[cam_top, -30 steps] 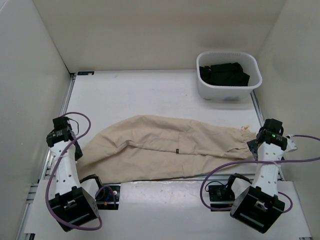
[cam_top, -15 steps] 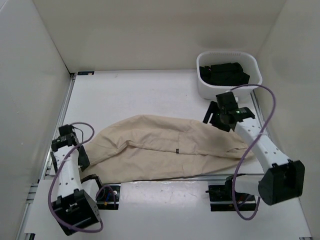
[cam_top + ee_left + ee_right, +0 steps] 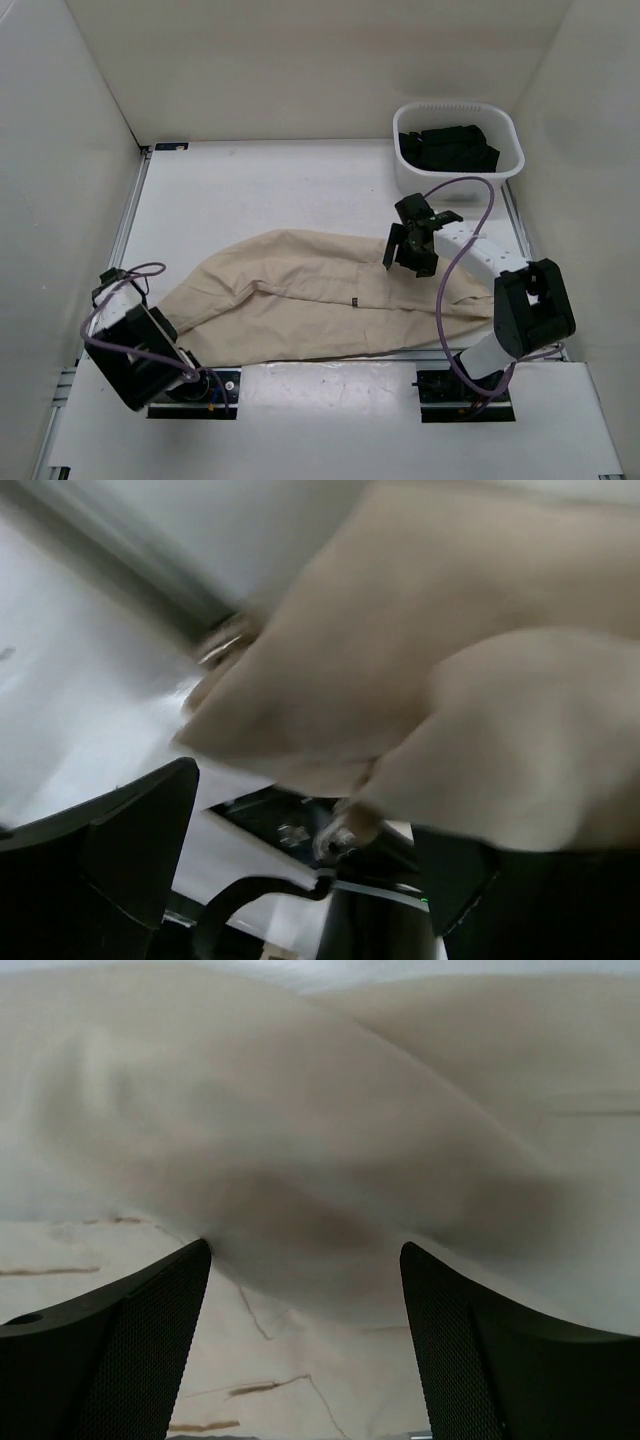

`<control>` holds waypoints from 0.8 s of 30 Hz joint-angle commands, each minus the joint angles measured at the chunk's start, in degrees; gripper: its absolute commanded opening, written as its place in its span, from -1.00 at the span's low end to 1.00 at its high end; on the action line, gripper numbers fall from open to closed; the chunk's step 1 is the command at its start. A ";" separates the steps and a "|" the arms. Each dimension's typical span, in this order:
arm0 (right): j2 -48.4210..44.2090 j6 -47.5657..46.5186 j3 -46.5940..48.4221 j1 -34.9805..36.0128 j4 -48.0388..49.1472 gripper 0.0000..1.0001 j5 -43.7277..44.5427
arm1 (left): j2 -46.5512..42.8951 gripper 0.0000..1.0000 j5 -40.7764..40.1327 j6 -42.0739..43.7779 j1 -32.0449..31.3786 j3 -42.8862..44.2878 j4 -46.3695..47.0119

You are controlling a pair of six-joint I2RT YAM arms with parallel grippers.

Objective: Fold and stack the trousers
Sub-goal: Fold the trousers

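Observation:
The beige trousers [image 3: 320, 295] lie spread across the middle of the table, with a small dark tag [image 3: 353, 301] near their centre. My right gripper [image 3: 408, 250] hangs just above their far right edge. In the right wrist view it [image 3: 305, 1300] is open and empty, with the cloth [image 3: 320, 1140] filling the view between the fingers. My left arm is folded low at the near left corner, with its gripper [image 3: 150, 318] by the trousers' left end. In the left wrist view it [image 3: 300, 820] is open and empty, and the cloth end [image 3: 420, 680] lies just ahead.
A white basket [image 3: 512, 165] holding black garments [image 3: 447, 148] stands at the far right. White walls close in the left, back and right sides. The arm mounts [image 3: 215, 385] sit at the near edge, and the right arm's purple cable loops over the trousers' right end.
My right arm has swung from the near right edge out over the trousers' far right part. My left arm has folded down toward the near left corner. The trousers' right end has shifted a little.

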 commanded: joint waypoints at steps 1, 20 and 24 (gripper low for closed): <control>2.83 -0.41 0.01 -2.71 2.60 0.63 -0.22 | 5.98 0.87 11.99 -0.14 0.46 4.83 3.63; 13.22 0.82 1.68 -11.77 5.32 0.58 -2.07 | 29.02 -0.72 12.98 -0.14 -14.56 56.94 -11.74; 12.52 0.82 0.45 -11.77 5.32 0.58 -1.54 | 25.01 -0.72 8.59 -0.14 -15.27 53.81 -14.83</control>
